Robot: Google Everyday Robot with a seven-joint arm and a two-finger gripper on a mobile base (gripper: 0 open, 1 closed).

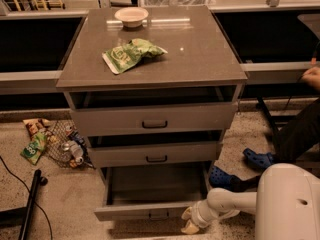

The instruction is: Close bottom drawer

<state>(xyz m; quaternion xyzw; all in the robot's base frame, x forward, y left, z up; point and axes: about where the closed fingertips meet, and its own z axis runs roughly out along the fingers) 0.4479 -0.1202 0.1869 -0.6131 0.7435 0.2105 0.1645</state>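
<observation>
At 6 o'clock, bottom drawer (135, 212) pulled well out. Gripper (190, 221) at its 3 o'clock, by front's right end; grip state can't tell. Looks like approach step; next, push front toward 12.

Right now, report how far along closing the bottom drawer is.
Done: nothing closed so far. The bottom drawer stands pulled far out, its bare inside showing. In hand: the claw is low by the right end of the drawer's front, placed to push; I cannot confirm contact. Left: push the front in until it lines up below the middle drawer.
</observation>
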